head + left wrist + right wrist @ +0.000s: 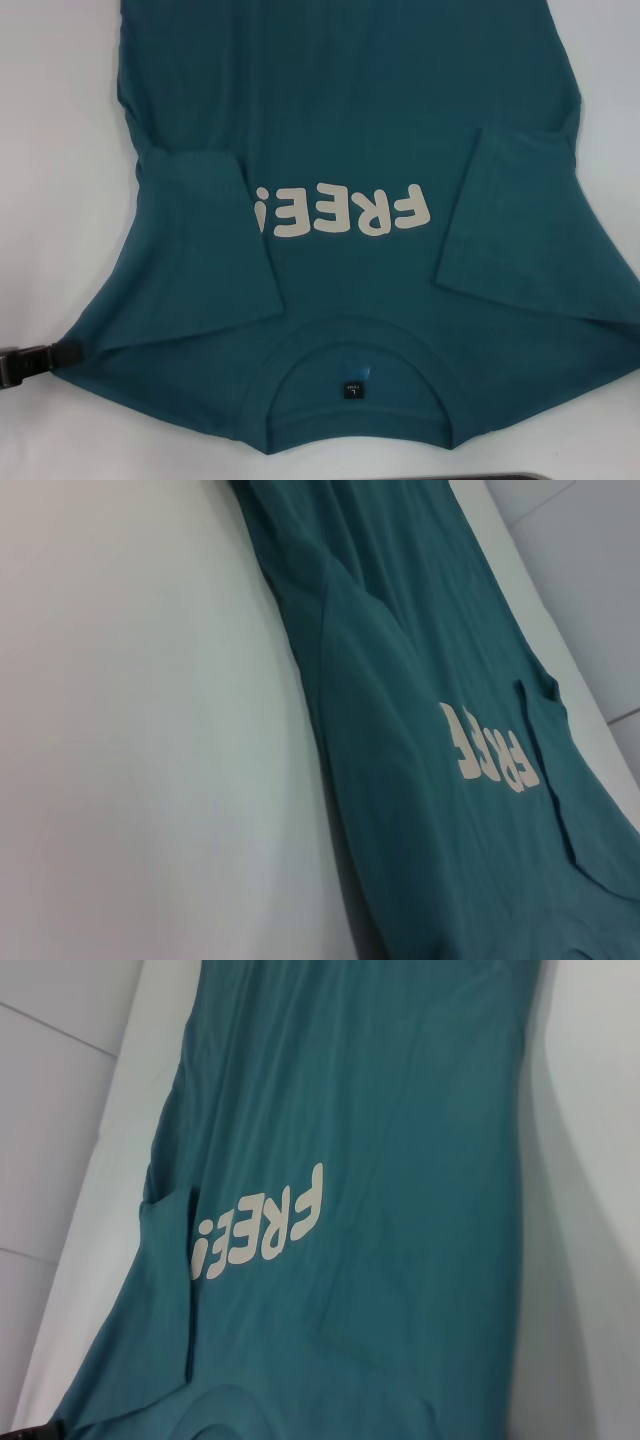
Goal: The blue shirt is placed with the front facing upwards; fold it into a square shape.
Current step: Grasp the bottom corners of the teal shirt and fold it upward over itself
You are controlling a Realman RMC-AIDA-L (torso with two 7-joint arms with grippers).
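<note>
Currently, starting at our left, we see the left end effector point(35, 362), a dark clamp at the left edge of the head view, level with the shoulder of the blue shirt point(340, 130) and touching or just beside its fabric edge; we cannot tell whether its fingers are parted or closed, or whether they hold cloth. Moving rightward, the blue shirt lies front up on the white table point(130, 730), collar point(355, 375) nearest us, so the white lettering point(340, 212) reads upside down from the head. Both short sleeves are already folded inward over the chest, the left sleeve point(205, 235) covering the last letter's edge, the right sleeve point(520, 215) lying beside the "F". Farther right, the right end effector is not visible in any view. We judge the step in hand to be taking the shoulder corners for a lengthwise fold. To do it well, each end effector should pinch both layers at the shoulder, lift evenly, and carry the collar end straight toward the hem so the sleeves stay tucked and the edges line up square. Hidden from us: the hem runs past the far edge of the head view, the right shoulder is cut off at the right edge, and the small black label point(352, 388) inside the collar is too small to read.
</note>
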